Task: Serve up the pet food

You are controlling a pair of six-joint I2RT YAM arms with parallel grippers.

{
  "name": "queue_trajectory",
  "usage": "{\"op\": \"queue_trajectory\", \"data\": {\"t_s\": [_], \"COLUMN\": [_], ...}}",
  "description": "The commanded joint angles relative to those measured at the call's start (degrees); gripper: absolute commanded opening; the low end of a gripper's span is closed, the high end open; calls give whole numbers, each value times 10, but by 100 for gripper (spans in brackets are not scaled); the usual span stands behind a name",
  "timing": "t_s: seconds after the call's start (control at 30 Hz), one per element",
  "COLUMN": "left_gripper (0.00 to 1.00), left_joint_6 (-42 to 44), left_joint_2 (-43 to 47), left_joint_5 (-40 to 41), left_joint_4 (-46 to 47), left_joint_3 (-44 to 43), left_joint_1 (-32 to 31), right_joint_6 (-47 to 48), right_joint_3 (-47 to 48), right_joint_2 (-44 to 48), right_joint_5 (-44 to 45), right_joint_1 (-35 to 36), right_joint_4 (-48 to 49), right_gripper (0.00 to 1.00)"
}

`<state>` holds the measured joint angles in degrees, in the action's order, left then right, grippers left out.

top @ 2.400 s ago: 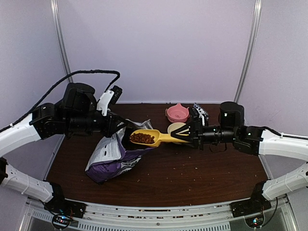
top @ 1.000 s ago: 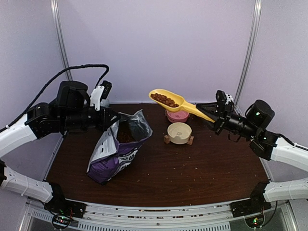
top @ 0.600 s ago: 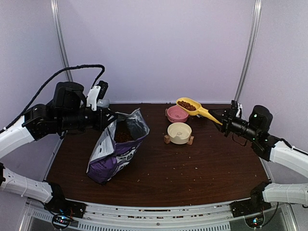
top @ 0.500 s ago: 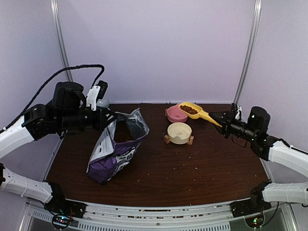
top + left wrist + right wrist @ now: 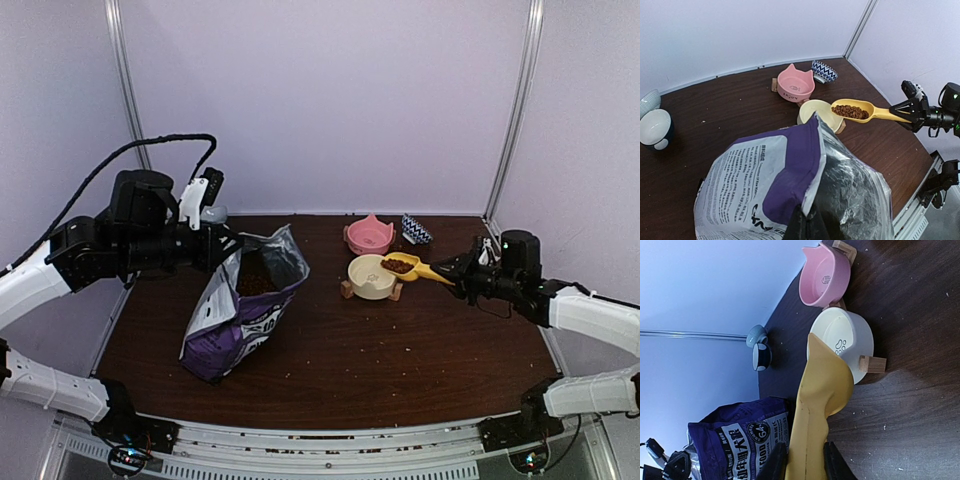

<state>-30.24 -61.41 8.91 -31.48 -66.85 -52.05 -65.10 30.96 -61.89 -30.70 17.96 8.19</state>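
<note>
free: open table front-centre | blocked: bag stands left; pink bowl, cream bowl rear-centre; scoop over cream bowl

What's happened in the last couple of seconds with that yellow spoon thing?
The right fingers carried the yellow scoop, loaded with kibble, up out of the purple bag, rightward, then down over the cream bowl. Nothing poured yet. The left fingers still pinch the bag open; the pink bowl stayed put.

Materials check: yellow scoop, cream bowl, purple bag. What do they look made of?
Yellow scoop: likely moulded plastic, smooth satin, uniform colour, seam line along its underside.
Cream round bowl: ceramic or melamine, hard to tell; smooth matte, printed paw mark.
Purple pet-food bag: flexible laminated film; creased, glossy print, silvery foil-like lining inside.
</note>
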Motion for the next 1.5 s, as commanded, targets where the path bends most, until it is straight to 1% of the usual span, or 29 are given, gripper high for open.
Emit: {"op": "queue_trajectory", "data": {"t_s": [0.0,0.27,0.87,1.17,1.47], "left_gripper": [0,0,0,0,0], "left_joint_6": [-4,-4,2,3,5], "left_joint_2": [17,18,11,9,8], "left_joint_5": [-6,-9,-14,-16,-17], "left_joint_4": [63,62,61,60,61], "left_joint_3": [-8,-10,-17,-19,-19], "left_joint_1": [4,4,4,4,4], "right_joint_6": [59,113,195,268,358], "right_joint_3": [46,103,216,294,368], "right_joint_2": [-11,-39,-102,-134,-174], "right_joint_5": [16,15,24,75,128], "right_joint_1": [-4,-4,-2,16,57], "right_joint_4": [-47,-120,-228,-318,-410], "right_gripper": [0,0,0,0,0]}}
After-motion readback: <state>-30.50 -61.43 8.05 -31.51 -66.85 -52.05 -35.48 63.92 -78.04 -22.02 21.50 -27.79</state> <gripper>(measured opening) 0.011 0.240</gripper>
